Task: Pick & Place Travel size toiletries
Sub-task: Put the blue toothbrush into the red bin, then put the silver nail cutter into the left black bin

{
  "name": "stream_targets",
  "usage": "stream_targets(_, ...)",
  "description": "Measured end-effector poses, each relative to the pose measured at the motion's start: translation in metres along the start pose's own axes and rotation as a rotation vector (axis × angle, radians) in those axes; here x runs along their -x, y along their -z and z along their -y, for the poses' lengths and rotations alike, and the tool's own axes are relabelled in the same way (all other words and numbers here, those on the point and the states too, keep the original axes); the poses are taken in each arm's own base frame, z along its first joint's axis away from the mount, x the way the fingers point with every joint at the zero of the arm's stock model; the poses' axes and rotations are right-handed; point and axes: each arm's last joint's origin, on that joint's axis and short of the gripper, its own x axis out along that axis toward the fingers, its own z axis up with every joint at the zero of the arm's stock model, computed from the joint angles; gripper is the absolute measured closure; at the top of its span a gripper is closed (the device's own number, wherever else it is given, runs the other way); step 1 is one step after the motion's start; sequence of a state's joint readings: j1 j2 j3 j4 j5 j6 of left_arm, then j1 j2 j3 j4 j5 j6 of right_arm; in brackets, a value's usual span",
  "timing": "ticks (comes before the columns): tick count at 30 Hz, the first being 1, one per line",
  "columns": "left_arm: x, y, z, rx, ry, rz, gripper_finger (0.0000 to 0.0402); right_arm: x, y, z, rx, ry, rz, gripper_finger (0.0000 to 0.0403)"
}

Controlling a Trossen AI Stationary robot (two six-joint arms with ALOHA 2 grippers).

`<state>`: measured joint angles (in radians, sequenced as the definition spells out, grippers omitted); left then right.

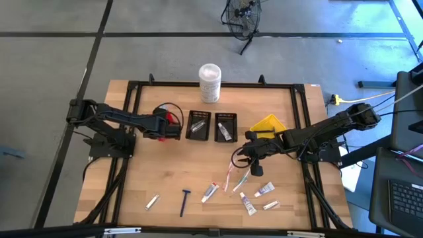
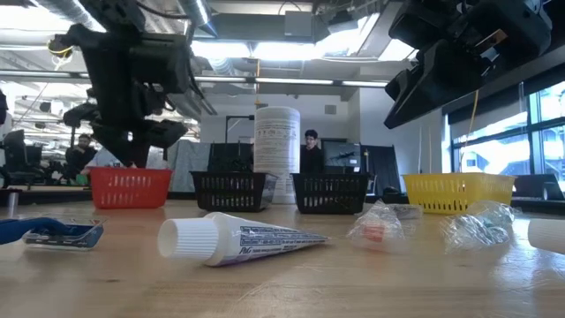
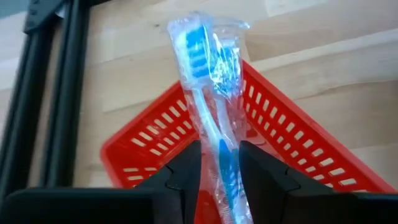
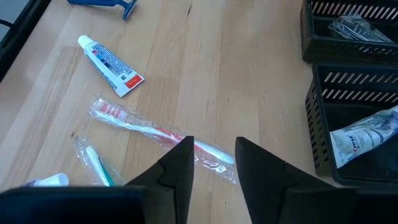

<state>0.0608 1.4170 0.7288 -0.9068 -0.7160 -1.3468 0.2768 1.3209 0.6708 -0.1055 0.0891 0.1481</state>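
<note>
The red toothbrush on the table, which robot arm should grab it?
The right. Its open hand hangs right above the red toothbrush, while the left hand holds a blue toothbrush over the red bin.

Light wooden table top [image 1: 172,175] in a black metal frame. Far side: tall white cylindrical canister [image 1: 209,82], red mesh bin [image 2: 129,186], two black mesh bins [image 1: 198,125] [image 1: 226,127], yellow bin [image 1: 268,123]. Near side: wrapped toothbrushes [image 4: 155,130], small white tubes [image 1: 210,192], dark blue razor [image 1: 184,201], white sachet [image 1: 153,201].

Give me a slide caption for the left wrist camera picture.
Left gripper holds a wrapped blue toothbrush above the red basket on the wooden table.
</note>
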Motion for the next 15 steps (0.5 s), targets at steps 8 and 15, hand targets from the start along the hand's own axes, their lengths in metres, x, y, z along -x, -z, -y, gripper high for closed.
stream_targets(8, 0.019, -0.008, 0.006, -0.072, 0.022, -0.040, 0.0297, 0.000, 0.000, 0.000, 0.000, 0.000, 0.000, 0.0266)
stream_targets(15, 0.056, -0.005, 0.023, -0.160, 0.176, 0.048, 0.0297, 0.000, -0.002, 0.001, 0.002, 0.023, 0.018, 0.0263)
